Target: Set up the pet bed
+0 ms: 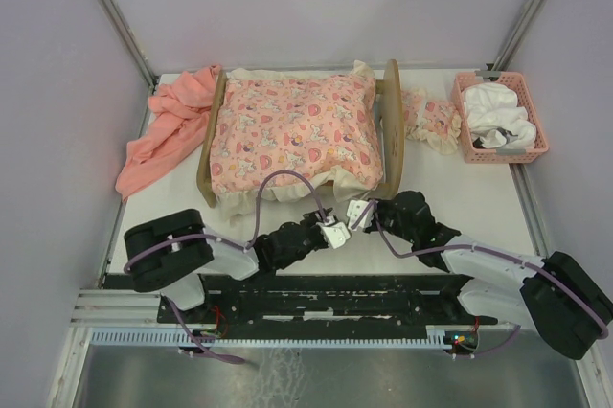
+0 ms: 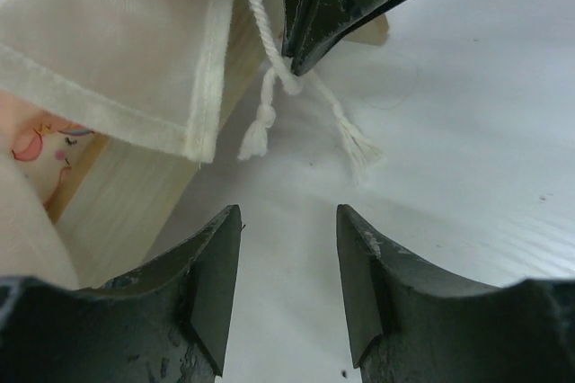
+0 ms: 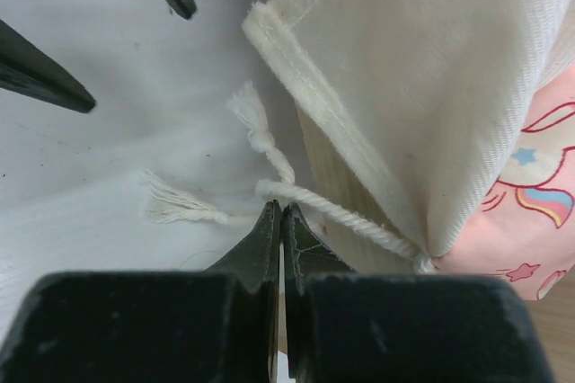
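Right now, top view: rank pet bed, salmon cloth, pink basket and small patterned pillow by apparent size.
1. pet bed
2. salmon cloth
3. pink basket
4. small patterned pillow, pressed against the bed, so part of it may be hidden; it still looks smallest.

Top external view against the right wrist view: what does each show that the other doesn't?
Only top external: the pink plastic basket of white cloth, and the salmon-pink cloth. Only right wrist: the white twisted cord, frayed ends, pinched in the shut right gripper. Shared: the light-wood pet bed with its pink printed cushion.
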`<state>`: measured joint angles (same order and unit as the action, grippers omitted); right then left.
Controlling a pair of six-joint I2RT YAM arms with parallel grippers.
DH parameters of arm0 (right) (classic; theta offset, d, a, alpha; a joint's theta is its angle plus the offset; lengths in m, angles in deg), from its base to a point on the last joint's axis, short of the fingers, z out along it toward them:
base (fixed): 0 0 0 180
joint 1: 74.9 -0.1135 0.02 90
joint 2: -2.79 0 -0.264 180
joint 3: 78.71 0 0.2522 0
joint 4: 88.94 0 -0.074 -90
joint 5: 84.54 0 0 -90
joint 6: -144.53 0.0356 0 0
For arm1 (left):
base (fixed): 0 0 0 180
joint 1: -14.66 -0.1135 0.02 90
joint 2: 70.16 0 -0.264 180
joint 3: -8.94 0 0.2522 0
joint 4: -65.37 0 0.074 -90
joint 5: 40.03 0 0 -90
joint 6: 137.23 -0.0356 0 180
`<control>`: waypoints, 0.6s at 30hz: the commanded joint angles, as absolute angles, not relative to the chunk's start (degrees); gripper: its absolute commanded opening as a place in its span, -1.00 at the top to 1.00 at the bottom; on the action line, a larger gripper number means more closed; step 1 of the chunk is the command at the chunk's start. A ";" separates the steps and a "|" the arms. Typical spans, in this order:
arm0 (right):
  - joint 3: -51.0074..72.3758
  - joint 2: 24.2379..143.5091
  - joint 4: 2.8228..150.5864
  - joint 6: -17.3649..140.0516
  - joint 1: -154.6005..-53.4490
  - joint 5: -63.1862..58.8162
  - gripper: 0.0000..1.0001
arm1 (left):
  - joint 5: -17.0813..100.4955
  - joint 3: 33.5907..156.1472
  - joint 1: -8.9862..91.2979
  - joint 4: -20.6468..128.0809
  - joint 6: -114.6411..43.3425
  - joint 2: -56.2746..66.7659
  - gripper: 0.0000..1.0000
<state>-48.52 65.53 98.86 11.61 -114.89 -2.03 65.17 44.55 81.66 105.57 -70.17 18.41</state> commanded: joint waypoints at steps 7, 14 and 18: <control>-44.80 63.80 97.63 11.60 -114.58 -4.65 0.95 | 70.71 48.49 81.71 132.73 -90.39 32.72 -0.16; -43.80 63.12 94.64 11.37 -114.37 -6.79 0.96 | 71.11 51.16 81.72 140.17 -95.43 38.68 -0.22; -43.45 63.86 94.88 11.55 -114.41 -7.64 0.95 | 70.87 52.62 81.72 138.92 -97.31 39.86 -0.23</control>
<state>-46.36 63.96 94.36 11.87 -113.88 -5.07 70.09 49.46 81.59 132.58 -91.92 38.72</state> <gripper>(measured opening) 0.026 0.613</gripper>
